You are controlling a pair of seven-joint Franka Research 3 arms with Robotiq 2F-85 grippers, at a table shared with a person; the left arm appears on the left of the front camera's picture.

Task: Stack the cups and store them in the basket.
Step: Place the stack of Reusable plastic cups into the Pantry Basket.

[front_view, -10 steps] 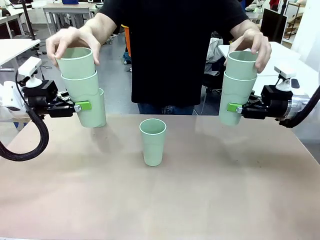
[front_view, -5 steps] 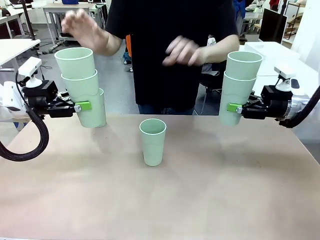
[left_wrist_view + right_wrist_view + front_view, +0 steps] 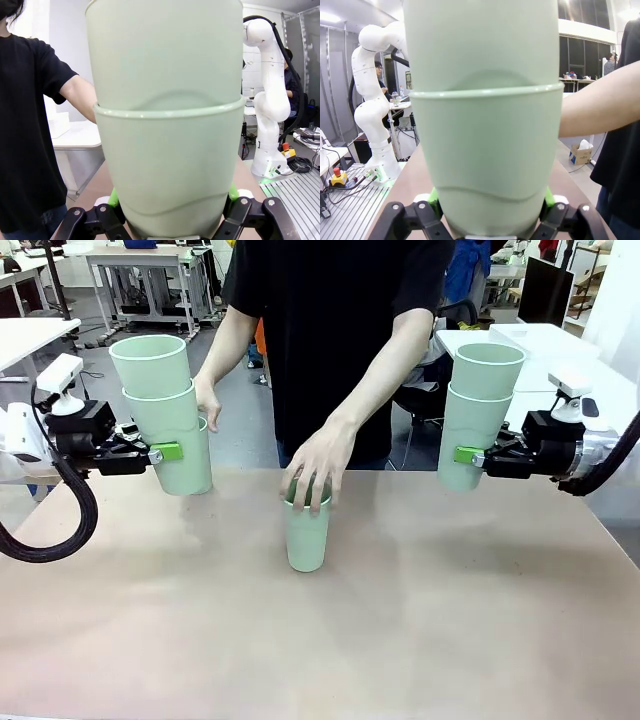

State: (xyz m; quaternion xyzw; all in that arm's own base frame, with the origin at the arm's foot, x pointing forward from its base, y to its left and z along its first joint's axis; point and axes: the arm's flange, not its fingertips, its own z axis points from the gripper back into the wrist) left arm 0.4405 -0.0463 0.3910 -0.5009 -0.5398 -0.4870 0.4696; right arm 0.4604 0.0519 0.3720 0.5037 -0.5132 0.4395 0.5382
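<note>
Tabletop (image 3: 450, 620): lone cup (image 3: 306, 535) now under the person's hand (image 3: 318, 465) (the hand was midair a moment ago).

Setting: robotics laboratory in an open hall.

Landmark used: the brown table (image 3: 330, 640).

- A white left arm (image 3: 22, 438) is mounted at the table's left end and a white right arm (image 3: 603, 443) at its right end. Each is fed by a thick black cable hose (image 3: 62, 530).
- Beside the table, a slotted aluminium base plate (image 3: 345, 212) is noted. A red emergency-stop button (image 3: 338, 174) on a yellow box is seen near it, among loose wiring.
- Beyond the table's far side, metal-legged workbenches (image 3: 135, 256) are recorded on a bare grey floor (image 3: 235, 390), together with a dark monitor (image 3: 545, 290).
- A cardboard box (image 3: 578, 152) is seen on the floor off the table's far side.
</note>
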